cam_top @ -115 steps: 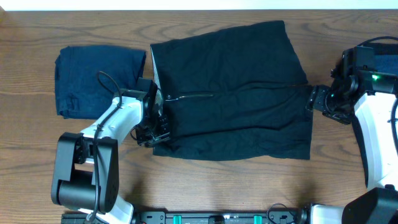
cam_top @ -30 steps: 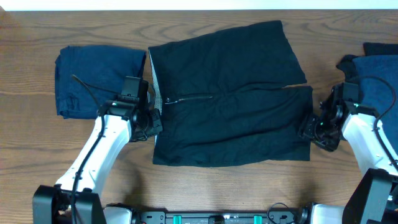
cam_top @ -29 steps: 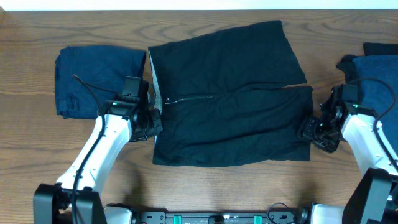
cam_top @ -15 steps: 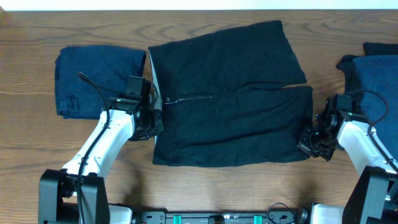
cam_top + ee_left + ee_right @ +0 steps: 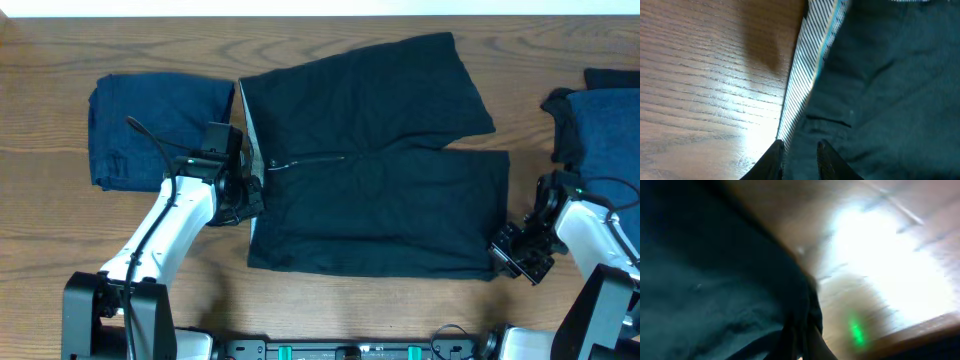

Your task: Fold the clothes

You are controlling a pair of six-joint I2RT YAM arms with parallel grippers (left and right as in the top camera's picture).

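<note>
Left gripper: I read it as closed to a narrow gap on the left edge of the black garment. In the left wrist view its two fingertips sit at the bottom of the frame, and the edge of the cloth runs down between them. A pale striped inner edge shows along that side, next to the bare wood of the table.

Right gripper: I read it as fully closed at the lower right corner of the black garment. The right wrist view is blurred, but dark cloth gathers to a pinched fold at the bottom centre of the frame, right at the fingers. I take this as a grip on that corner.

Black garment: it lies spread out in the middle of the table, between the two arms. Its top edge rises from left to right. A crease runs across its middle from the left side toward the right. The lower half reaches farther right than the upper half.

Folded navy garment: it lies just beside the upper left corner of the black garment. I cannot tell whether the two touch.

Second navy garment: it lies at the right edge of the table, partly cut off by the frame and apart from the black garment.
</note>
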